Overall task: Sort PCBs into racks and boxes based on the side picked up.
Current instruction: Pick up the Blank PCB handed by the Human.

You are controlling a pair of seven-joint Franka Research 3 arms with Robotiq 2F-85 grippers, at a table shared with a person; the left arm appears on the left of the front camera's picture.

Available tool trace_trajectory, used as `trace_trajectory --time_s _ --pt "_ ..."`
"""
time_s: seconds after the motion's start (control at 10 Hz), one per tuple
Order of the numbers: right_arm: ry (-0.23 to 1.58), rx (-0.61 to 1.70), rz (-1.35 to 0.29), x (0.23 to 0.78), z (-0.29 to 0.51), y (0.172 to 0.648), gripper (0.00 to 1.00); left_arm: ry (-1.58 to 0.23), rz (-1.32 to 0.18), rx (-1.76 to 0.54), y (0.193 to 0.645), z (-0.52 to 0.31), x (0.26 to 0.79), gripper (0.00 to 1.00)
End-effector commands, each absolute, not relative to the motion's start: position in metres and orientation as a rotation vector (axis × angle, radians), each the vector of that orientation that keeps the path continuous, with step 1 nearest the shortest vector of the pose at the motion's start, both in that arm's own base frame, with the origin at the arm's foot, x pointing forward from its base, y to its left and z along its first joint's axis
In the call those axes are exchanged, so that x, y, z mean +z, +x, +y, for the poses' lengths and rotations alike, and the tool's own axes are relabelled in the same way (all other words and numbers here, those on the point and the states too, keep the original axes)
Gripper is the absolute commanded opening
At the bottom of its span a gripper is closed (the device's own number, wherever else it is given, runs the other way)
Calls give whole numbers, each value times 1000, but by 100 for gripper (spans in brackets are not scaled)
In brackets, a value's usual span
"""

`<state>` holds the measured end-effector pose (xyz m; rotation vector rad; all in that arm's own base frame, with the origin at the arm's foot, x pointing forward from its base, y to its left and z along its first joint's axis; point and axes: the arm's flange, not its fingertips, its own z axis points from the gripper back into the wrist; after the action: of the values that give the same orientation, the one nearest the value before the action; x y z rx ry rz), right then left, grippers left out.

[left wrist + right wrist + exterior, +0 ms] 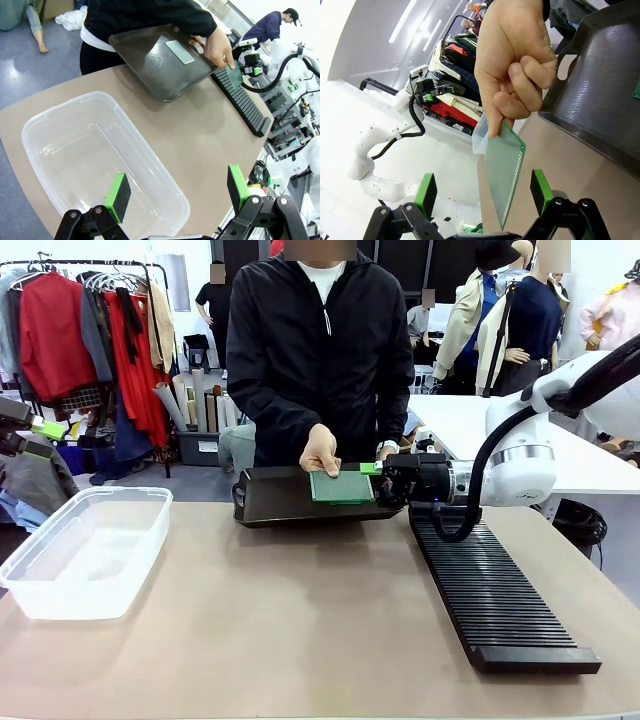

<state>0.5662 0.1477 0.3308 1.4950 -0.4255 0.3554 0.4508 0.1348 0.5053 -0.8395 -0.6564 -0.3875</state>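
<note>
Tan table (300, 640), clothes rack (90, 330) behind; a person's hand (512, 65) holds a PCB (505, 165) between the fingers of my released right gripper (483, 191).

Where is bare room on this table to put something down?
Free: middle and near edge of the table, between clear tub and rack. Crowded: the tray's right end, where a hand holds a PCB inside the open right gripper.

We see the person's hand (512, 65) covering the top corner of the PCB (504, 170). The dark tray (600, 100) runs past the right edge. In the front view, the right arm (520, 465) hides the far end of the rack (500, 600).
</note>
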Motion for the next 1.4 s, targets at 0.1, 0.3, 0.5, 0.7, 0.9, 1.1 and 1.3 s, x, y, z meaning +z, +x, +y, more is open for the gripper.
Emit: trace_trajectory --time_s 0.1,0.3,0.5,0.7,0.9,1.1,1.3 --pt "1495 356 -425 331 148 566 100 -838 -654 -393 450 135 505 100" --pt "1495 356 -425 331 148 566 100 -838 -654 -393 450 135 505 100" --pt "1495 356 -425 331 148 566 100 -838 -654 -393 450 135 505 100" --pt "1511 397 -389 332 148 577 100 -838 -654 -393 450 135 505 100" --pt "1556 447 -349 330 150 592 100 -838 -654 -393 450 135 505 100" --pt "1555 499 -297 329 155 603 100 -838 -654 -393 450 135 505 100" --pt "1547 509 -280 328 156 611 97 -838 -654 -393 450 135 505 100"
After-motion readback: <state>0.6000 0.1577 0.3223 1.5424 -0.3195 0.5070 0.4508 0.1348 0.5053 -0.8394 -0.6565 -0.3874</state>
